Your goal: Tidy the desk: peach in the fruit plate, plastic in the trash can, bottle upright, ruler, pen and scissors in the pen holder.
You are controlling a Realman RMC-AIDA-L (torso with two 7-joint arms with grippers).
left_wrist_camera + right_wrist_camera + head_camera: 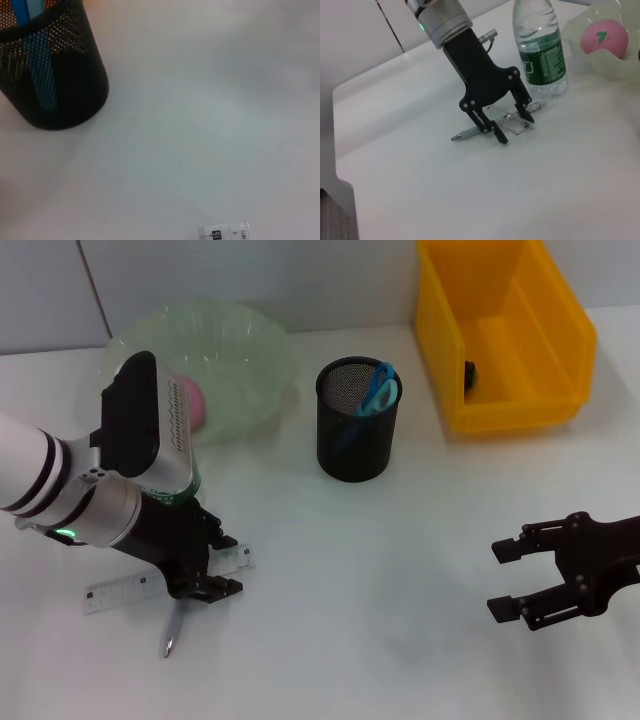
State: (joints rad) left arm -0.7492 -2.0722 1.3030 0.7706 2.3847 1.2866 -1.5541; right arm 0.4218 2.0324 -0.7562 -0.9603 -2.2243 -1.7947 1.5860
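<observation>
Pen (470,132) and ruler (512,124) — left end effector (514,127) spread astride them, seemingly touching desk

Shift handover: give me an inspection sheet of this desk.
Surface: white desk.
Job's things: pink peach in pale green fruit plate; blue-handled scissors in black mesh pen holder; clear plastic bottle upright; transparent ruler and silver pen lie on desk; yellow trash bin.
Clutter: nothing seen.
Grippers: left gripper open over pen and ruler; right gripper open, idle.
Cables: nothing seen.
Surroundings: grey wall.
</observation>
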